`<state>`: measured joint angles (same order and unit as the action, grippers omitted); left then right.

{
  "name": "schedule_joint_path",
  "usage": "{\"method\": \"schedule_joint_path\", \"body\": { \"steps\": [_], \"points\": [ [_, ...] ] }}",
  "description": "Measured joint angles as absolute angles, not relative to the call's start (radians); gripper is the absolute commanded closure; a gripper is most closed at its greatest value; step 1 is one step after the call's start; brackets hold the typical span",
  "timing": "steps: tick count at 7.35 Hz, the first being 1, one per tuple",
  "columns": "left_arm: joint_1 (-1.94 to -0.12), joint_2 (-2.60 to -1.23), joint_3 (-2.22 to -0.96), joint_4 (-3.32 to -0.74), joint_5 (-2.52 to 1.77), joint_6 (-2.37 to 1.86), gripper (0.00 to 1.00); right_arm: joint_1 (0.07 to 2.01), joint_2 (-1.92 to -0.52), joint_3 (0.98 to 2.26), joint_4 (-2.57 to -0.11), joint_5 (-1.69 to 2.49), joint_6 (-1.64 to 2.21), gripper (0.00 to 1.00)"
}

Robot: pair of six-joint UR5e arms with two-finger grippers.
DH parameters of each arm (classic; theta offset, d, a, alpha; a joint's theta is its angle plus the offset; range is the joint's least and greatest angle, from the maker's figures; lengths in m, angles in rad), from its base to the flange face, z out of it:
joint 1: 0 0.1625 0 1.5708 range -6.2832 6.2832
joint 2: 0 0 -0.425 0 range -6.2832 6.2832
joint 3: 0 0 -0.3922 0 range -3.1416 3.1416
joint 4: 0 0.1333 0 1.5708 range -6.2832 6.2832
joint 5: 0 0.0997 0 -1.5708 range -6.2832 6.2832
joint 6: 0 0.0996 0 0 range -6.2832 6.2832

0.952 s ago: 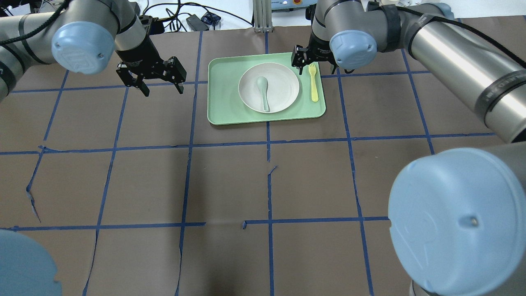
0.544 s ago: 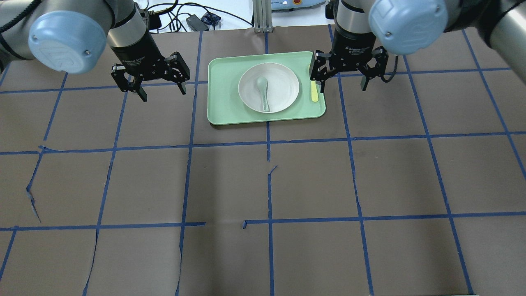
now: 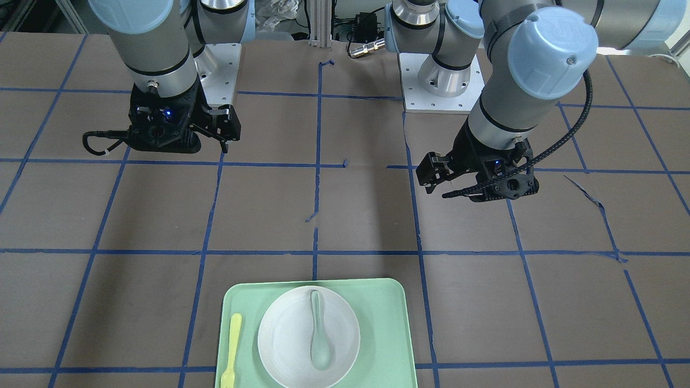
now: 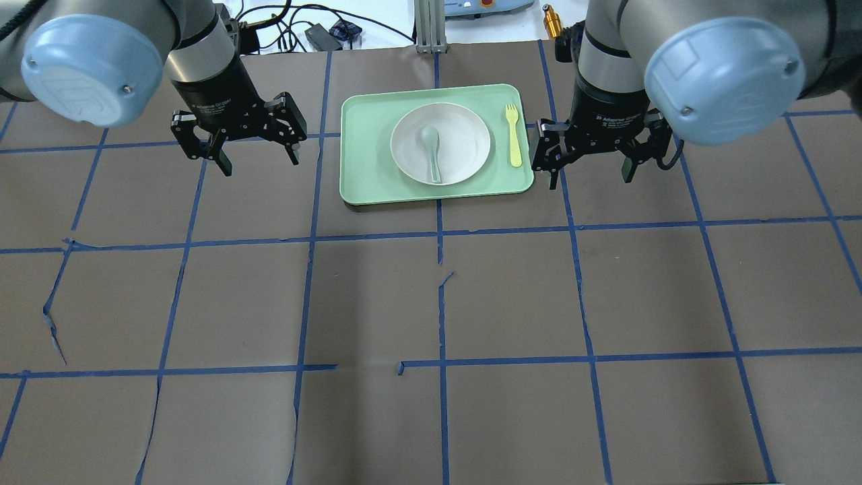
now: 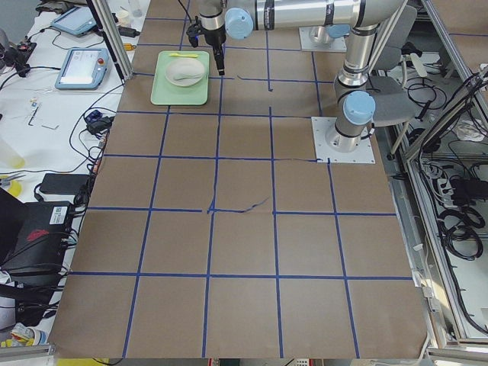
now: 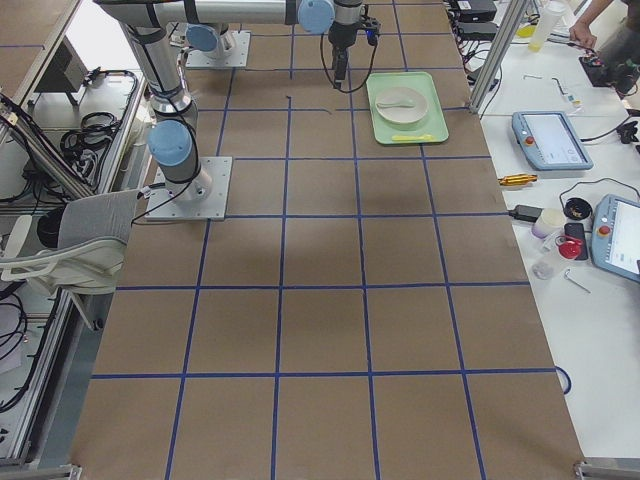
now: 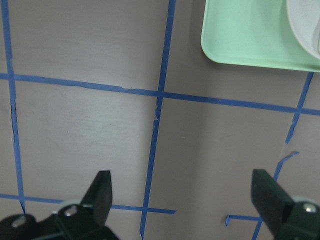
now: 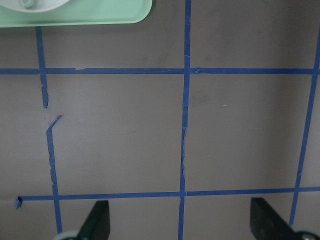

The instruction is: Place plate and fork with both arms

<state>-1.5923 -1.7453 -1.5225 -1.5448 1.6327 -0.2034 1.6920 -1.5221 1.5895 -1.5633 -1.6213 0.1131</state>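
Observation:
The off-white plate (image 4: 466, 138) sits in the middle of the mint-green tray (image 4: 363, 158) and also shows in the front view (image 3: 285, 339). The pale yellow fork (image 4: 514, 138) lies on the tray to the right of the plate, tines pointing away from the robot; it also shows in the front view (image 3: 233, 345). My left gripper (image 4: 260, 162) is open and empty above the table, left of the tray. My right gripper (image 4: 591, 178) is open and empty, just right of the tray's near right corner. Both wrist views show spread fingers (image 7: 102, 197) (image 8: 265, 217) over bare paper.
A pale grey-green spoon (image 4: 431, 149) lies in the plate. The table is covered in brown paper with a blue tape grid and a few tears (image 4: 444, 279). Cables and devices (image 4: 323, 34) lie beyond the far edge. Tablets stand on the side bench (image 6: 545, 140).
My right gripper has moved from over the fork's tines out past the tray's right edge and toward the robot, leaving the fork on the tray. My left gripper shifted slightly left and nearer.

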Motion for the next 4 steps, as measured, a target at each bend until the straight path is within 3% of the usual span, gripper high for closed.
{"method": "schedule_joint_path", "body": {
  "steps": [4],
  "points": [
    [-1.587, -1.742, -1.548, -1.543, 1.652, -0.192, 0.0, 1.693, -1.538, 1.586, -1.57, -1.569, 0.112, 0.0]
  ]
}}
